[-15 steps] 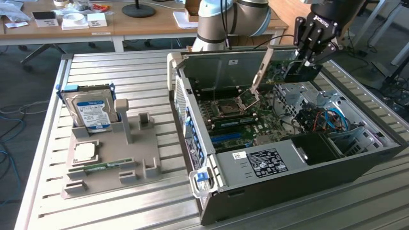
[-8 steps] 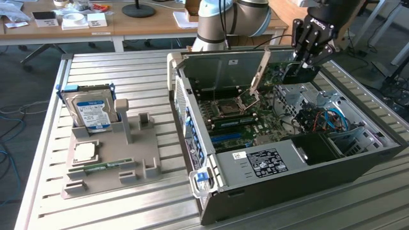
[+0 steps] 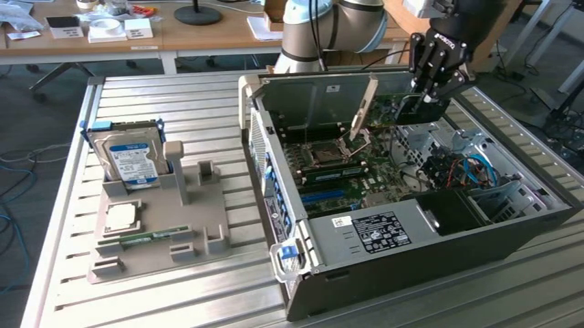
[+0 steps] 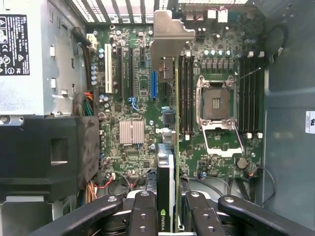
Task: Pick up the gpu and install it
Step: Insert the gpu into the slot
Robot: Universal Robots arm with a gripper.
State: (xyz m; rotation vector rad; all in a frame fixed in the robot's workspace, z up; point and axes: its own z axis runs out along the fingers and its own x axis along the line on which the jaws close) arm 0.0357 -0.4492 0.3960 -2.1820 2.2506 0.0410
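Note:
The gpu (image 3: 406, 109) is a thin dark card with a pale metal bracket strip (image 3: 365, 104) across one end. It hangs on edge above the motherboard inside the open computer case (image 3: 511, 246). My gripper (image 3: 431, 96) comes down from above and is shut on the card's upper edge. In the wrist view the gpu (image 4: 166, 167) is seen edge-on between my fingers (image 4: 142, 211), with its bracket (image 4: 170, 34) at the far end. The card hovers over the expansion slots (image 4: 119, 69) near a blue slot (image 4: 154, 84). It stands apart from the board.
A grey holder tray (image 3: 196, 225) on the slatted table carries a hard drive (image 3: 133, 160), a processor chip (image 3: 123, 216) and a green memory stick (image 3: 146, 238). Inside the case are the open CPU socket (image 4: 216, 103), a small heatsink (image 4: 131, 132) and the power supply (image 3: 383, 232).

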